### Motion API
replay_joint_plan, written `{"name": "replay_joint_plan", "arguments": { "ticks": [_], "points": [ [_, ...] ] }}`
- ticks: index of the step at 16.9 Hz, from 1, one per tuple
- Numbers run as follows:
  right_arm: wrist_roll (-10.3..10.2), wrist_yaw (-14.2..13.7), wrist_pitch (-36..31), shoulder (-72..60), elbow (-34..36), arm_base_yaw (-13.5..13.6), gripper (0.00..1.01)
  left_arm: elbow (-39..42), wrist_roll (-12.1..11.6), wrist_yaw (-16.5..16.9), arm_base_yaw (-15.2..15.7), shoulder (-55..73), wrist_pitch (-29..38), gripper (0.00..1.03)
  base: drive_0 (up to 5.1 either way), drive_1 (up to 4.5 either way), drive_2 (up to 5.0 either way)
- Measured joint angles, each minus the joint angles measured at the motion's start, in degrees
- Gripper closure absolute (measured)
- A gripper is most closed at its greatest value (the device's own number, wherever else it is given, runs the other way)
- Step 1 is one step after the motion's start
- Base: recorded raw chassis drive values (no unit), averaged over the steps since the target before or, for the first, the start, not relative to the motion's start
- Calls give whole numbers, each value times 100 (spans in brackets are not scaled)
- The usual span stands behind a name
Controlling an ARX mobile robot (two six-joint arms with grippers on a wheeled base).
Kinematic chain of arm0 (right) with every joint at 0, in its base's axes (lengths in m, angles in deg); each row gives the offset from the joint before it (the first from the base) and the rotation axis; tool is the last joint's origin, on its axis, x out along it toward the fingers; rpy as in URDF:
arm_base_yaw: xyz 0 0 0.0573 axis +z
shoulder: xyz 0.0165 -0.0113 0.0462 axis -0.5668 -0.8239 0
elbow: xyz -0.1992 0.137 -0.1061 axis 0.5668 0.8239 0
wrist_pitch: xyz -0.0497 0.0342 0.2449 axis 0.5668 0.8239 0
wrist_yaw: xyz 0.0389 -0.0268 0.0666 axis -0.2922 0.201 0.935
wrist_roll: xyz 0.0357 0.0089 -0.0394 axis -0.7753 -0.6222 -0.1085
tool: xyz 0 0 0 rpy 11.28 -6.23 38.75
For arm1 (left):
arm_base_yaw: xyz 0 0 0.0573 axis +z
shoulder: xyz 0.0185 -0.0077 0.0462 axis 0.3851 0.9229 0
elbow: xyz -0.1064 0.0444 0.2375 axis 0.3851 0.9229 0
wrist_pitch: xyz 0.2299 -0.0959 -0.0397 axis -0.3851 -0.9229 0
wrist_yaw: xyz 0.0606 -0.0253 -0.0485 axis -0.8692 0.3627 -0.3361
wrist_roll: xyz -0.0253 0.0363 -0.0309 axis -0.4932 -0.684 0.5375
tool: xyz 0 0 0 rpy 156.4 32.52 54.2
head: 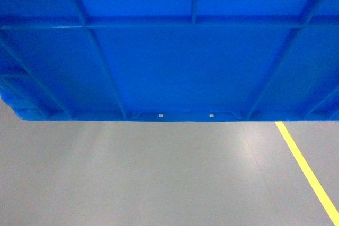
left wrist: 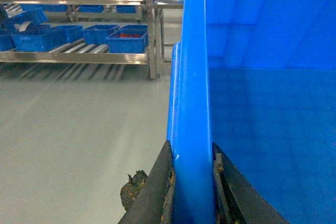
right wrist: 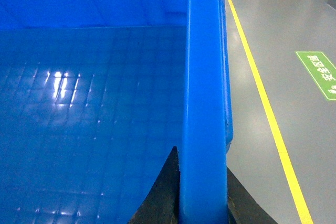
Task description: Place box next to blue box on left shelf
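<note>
One box (head: 175, 56), two clamped grippers (left wrist: 193, 182) (right wrist: 202, 192)

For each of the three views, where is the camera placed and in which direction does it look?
Head: on the robot, slanting down at the large bright-blue plastic crate and grey floor; no body shows.
Left wrist: along the crate's rim toward the silver metal rack; left gripper clamps it.
Right wrist: along the opposite rim, beside the yellow floor line; right gripper clamps it.
All share the crate.
</note>
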Motion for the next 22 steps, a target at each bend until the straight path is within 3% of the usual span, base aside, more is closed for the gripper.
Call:
{"name": "replay_joint_plan", "arguments": {
  "ticks": [22],
  "points": [
    [2,-2,7,0,13,-4,93,0,46,79,2,-2,11,91,-2,422,-426]
  ]
}}
